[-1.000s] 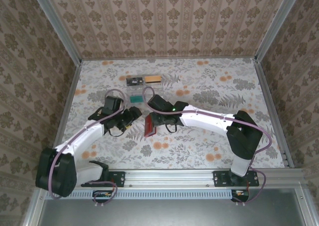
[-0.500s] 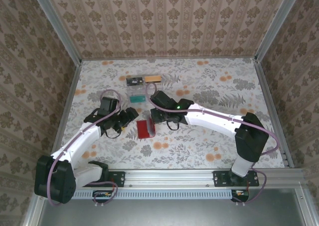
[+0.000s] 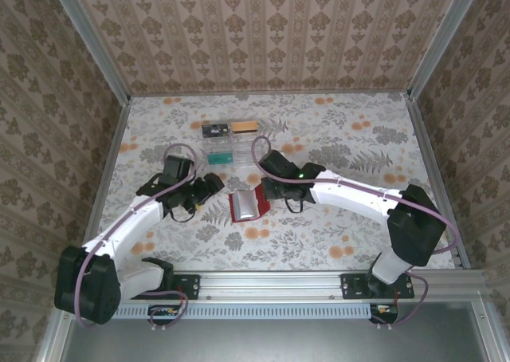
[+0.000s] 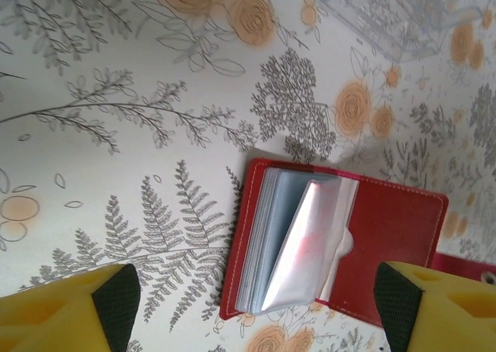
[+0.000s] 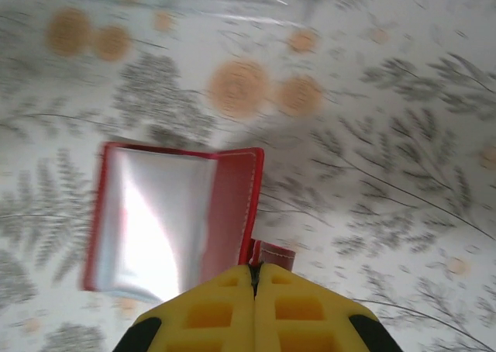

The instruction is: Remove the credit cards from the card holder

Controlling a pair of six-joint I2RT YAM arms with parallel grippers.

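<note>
Glare washed out the holder's (image 5: 178,212) plastic sleeves in both wrist views, so you couldn't read any cards in them. The tab (image 5: 273,253) ended right at the right gripper's (image 5: 254,274) tips, and I couldn't tell if it was pinched. Those fingers were pressed fully together. Your left gripper (image 3: 207,189) hovered just left of the holder, fingers (image 4: 66,309) spread wide, touching nothing. The holder lay open on the table (image 3: 335,139), between the two grippers, sleeves up. Half a second before, it showed mostly red cover. A second before, it stood on edge at the right gripper.
</note>
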